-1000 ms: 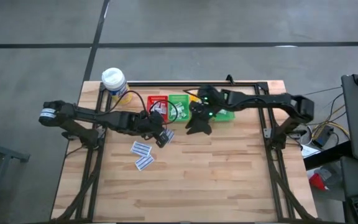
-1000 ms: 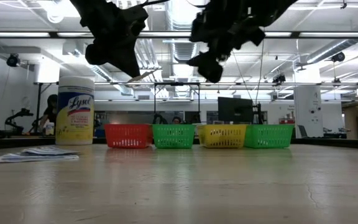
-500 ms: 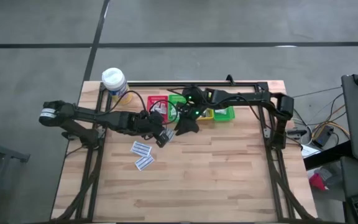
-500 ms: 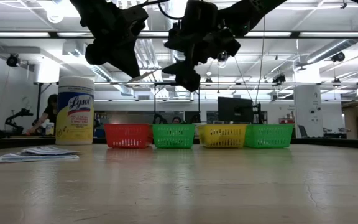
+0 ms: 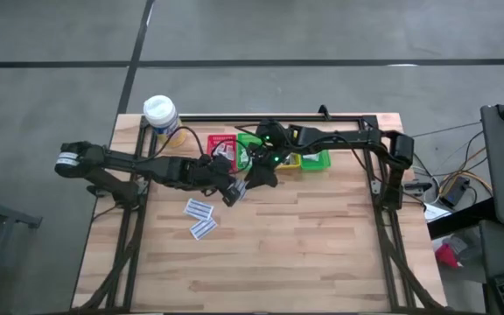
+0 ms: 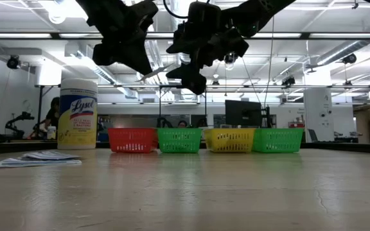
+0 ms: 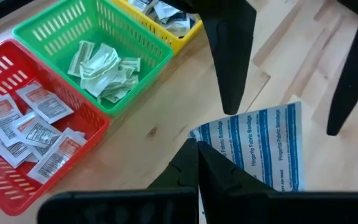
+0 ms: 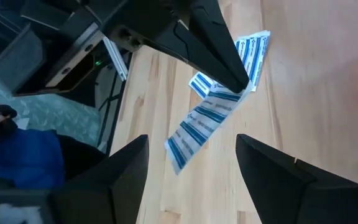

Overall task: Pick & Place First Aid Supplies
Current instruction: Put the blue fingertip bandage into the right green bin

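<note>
A blue-striped white packet (image 7: 263,146) is pinched in the left tool (image 5: 231,194), whose fingers are pressed together on it, held above the tabletop (image 5: 304,254) near its middle. At about two to three o'clock from it, close by, the right tool (image 5: 258,174) hovers with its fingers spread. Two more striped packets (image 5: 201,219) lie flat at seven o'clock. Behind, at twelve o'clock, stands the red bin (image 7: 17,162) of sachets, with the green bin (image 7: 98,37) beside it.

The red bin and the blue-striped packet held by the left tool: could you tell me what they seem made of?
Red bin: likely moulded plastic, with slotted lattice walls and a slight sheen. Blue-striped packet: probably thin paper wrapper, flat, matte, printed.
</note>
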Robot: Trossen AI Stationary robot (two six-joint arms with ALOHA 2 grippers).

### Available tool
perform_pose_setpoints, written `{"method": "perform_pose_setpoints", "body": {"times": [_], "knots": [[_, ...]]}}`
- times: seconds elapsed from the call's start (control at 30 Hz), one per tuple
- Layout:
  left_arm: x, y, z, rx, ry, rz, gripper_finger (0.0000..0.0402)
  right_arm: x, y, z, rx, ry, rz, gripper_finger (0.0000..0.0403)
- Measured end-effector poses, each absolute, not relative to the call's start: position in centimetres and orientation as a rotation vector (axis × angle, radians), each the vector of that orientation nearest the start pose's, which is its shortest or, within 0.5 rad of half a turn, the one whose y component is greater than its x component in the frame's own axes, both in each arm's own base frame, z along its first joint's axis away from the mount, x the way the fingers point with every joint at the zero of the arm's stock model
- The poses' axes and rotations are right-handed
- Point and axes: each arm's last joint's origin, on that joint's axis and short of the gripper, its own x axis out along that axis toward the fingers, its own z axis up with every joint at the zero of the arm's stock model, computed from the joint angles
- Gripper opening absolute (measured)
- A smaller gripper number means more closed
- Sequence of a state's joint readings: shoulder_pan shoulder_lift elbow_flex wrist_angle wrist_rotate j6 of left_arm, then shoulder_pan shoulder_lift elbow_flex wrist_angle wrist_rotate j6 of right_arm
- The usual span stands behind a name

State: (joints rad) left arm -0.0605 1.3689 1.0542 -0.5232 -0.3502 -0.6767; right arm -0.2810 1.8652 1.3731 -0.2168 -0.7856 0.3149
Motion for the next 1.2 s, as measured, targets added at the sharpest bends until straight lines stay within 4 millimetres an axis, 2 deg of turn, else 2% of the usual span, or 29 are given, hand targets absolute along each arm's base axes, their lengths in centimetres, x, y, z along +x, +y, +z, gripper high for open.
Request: {"method": "perform_pose_setpoints", "body": {"times": [0.2,0.43,0.57,0.8,1.2], "knots": [[28.49,-0.7,27.54,-0.476,0.649,0.535,0.0,39.73,-9.35,23.61,0.663,0.694,0.385,0.0234],[28.79,-0.71,27.87,-0.488,0.603,0.525,0.0,39.72,-9.39,23.59,0.672,0.698,0.361,0.0193],[28.79,-0.71,27.87,-0.489,0.602,0.526,0.0,39.74,-9.47,23.53,0.666,0.701,0.326,0.0145],[28.88,-0.71,27.97,-0.497,0.588,0.523,0.0,39.73,-9.47,23.54,0.64,0.696,0.332,0.002],[28.91,-0.77,27.99,-0.462,0.604,0.487,0.0,39.64,-9.45,23.58,0.639,0.701,0.333,0.0008]]}}
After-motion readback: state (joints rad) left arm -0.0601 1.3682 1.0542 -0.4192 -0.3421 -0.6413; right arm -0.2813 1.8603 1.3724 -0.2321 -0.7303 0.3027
